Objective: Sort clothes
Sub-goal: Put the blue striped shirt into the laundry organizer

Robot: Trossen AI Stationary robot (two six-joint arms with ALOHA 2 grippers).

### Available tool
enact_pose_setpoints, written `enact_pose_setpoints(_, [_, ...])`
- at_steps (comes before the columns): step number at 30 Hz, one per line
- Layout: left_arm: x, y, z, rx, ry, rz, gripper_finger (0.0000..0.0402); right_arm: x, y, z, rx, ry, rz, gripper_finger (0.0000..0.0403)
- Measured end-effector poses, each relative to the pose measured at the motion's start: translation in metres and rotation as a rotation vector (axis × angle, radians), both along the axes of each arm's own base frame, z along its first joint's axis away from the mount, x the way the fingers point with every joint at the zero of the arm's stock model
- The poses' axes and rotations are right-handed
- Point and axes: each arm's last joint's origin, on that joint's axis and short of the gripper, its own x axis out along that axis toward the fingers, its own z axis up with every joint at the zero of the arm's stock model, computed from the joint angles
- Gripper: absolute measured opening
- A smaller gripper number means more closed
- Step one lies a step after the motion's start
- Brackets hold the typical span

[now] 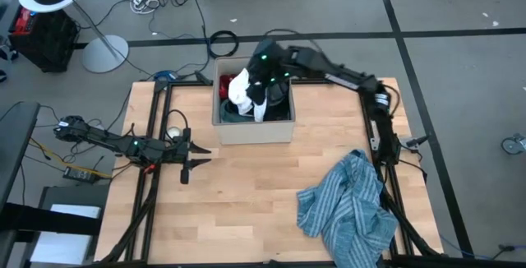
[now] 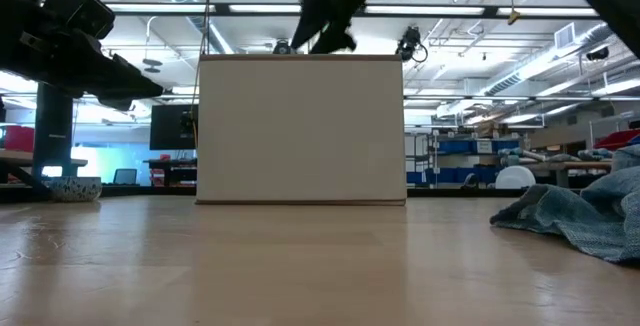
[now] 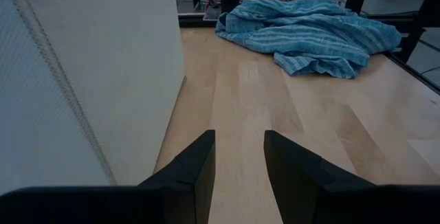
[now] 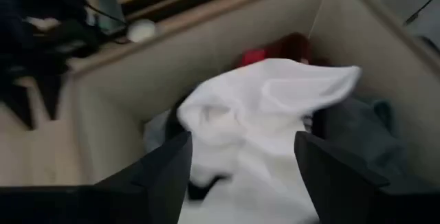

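right end effector (image 4: 240, 162) open over box (image 1: 253, 128) | white garment (image 4: 261, 114) inside

A cardboard box (image 1: 253, 127) stands at the middle of the table's far edge, and the table (image 1: 246, 210) stretches bare in front of it. Inside the box lie several garments in a heap: a white piece (image 4: 265, 110) on top, a red item (image 4: 278, 49) behind it against the box wall, a teal piece (image 4: 361, 124) to one side. The right gripper (image 1: 261, 95) hangs over the box's opening, directly above the white piece. A striped shirt (image 1: 349, 206) lies crumpled on the table at the near right, well apart from the box. The left gripper (image 1: 197, 159) sits low at the table's left side, just beside the box's front left corner.
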Motion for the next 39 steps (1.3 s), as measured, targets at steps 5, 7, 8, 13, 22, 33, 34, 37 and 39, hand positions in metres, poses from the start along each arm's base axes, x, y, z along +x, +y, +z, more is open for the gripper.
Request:
enact_pose_setpoints(5, [0.000,0.000,0.000,0.000,0.000,0.000,0.0131,-0.037,0.019,0.040,-0.009,-0.015,-0.016,0.0257])
enact_pose_setpoints(7, [0.000,0.000,0.000,0.000,0.000,0.000,0.0131,-0.054,0.028,0.049,0.019,0.032,-0.040,0.0257])
enact_pose_setpoints(8, [0.000,0.000,0.000,0.000,0.000,0.000,0.0131,-0.062,0.034,0.053,0.034,0.053,-0.047,0.0257])
enact_pose_setpoints(13, [0.000,0.000,0.000,0.000,0.000,0.000,0.0131,-0.094,0.074,0.068,0.035,0.116,-0.077,0.0255])
enact_pose_setpoints(22, [0.000,0.000,0.000,0.000,0.001,0.000,0.0131,-0.156,0.166,0.054,-0.047,0.140,-0.223,0.0240])
enact_pose_setpoints(33, [0.000,0.000,0.000,0.000,0.001,0.000,0.0131,-0.222,0.233,-0.035,0.172,0.261,-0.375,0.0236])
enact_pose_setpoints(34, [0.000,0.000,0.000,0.000,0.001,0.000,0.0131,-0.226,0.235,-0.042,0.184,0.282,-0.402,0.0236])
enact_pose_setpoints(37, [0.000,0.000,0.000,-0.003,0.001,0.000,0.0131,-0.240,0.240,-0.067,0.208,0.371,-0.504,0.0236])
enact_pose_setpoints(39, [0.000,0.000,0.000,-0.005,0.001,0.000,0.0131,-0.248,0.243,-0.082,0.222,0.439,-0.568,0.0236])
